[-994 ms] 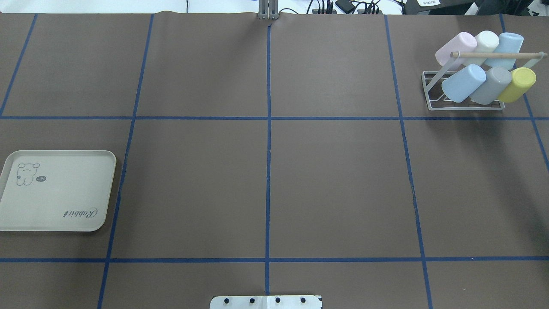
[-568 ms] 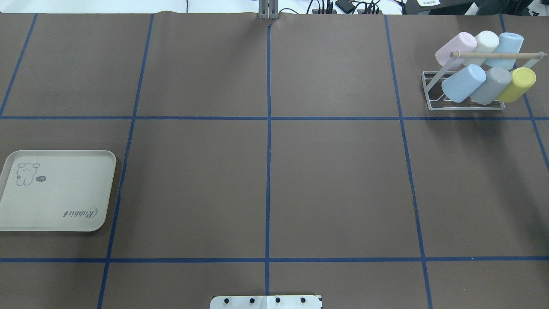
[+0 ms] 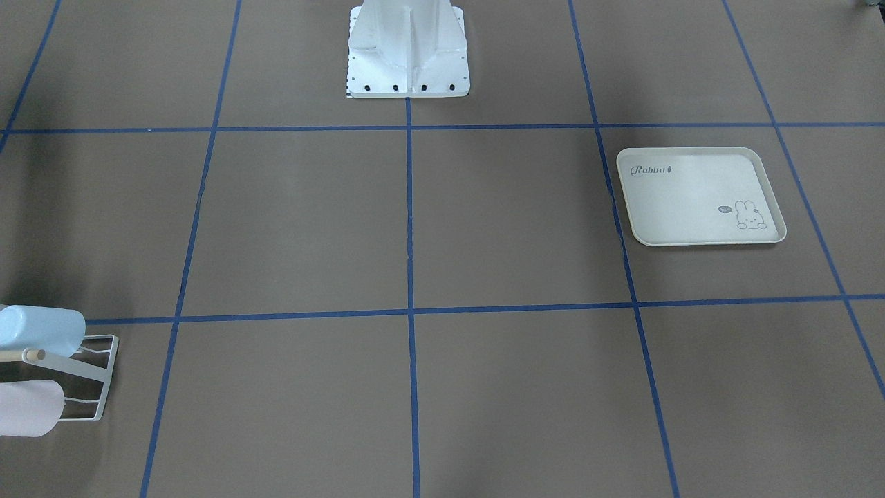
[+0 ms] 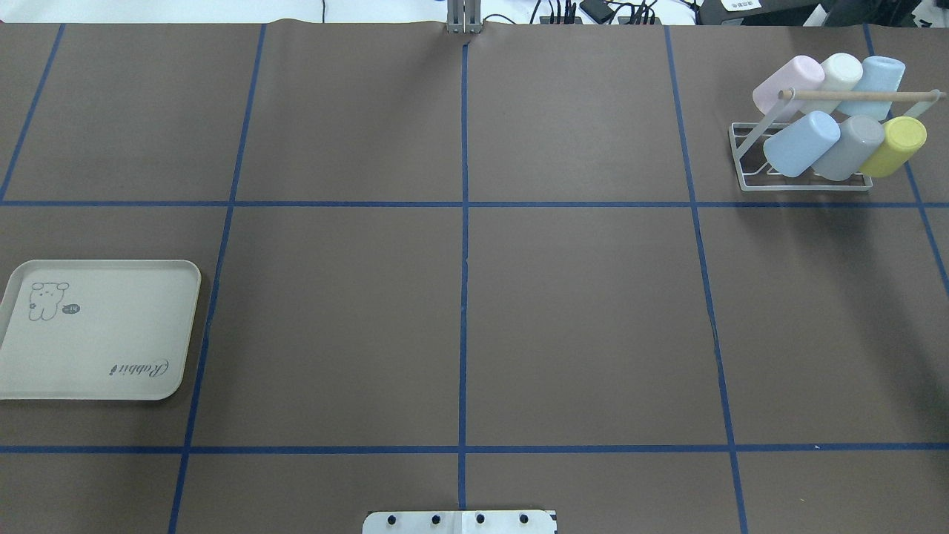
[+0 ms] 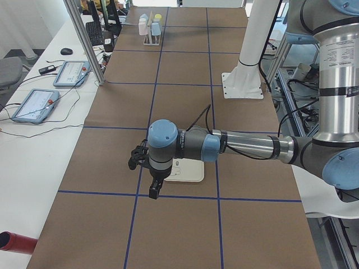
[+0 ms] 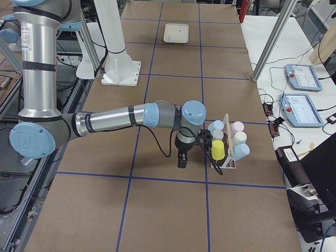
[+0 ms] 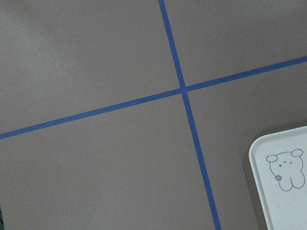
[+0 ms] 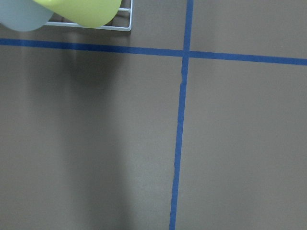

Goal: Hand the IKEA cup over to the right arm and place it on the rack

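A brown tabletop (image 4: 578, 319) is marked into large squares by blue tape lines. At the far right corner, seen from overhead, stands a small white wire rack (image 4: 804, 188) with a light wooden rod (image 4: 860, 95) across its top. Six cups sit tilted on the rack in two rows of three. The far row holds a pink cup (image 4: 787, 83), a white cup (image 4: 841, 72) and a light blue cup (image 4: 882, 78). The near row holds a blue cup (image 4: 801, 142), a grey cup (image 4: 852, 146) and a yellow cup (image 4: 897, 144). Which one is the task's cup cannot be told.

Well apart, at the left edge of the tabletop, lies a cream tray (image 4: 111, 341) printed with a small rabbit drawing and the word "Rabbit".

The right gripper (image 6: 181, 160) points down above the tabletop just beside the rack, on the yellow cup's side, not touching it. The left gripper (image 5: 153, 193) points down above the tabletop just beside the tray. Each shows only in a side view, so whether it is released or clenched cannot be told.

A white robot base (image 3: 408, 48) stands at the middle of the tabletop's robot-side edge.
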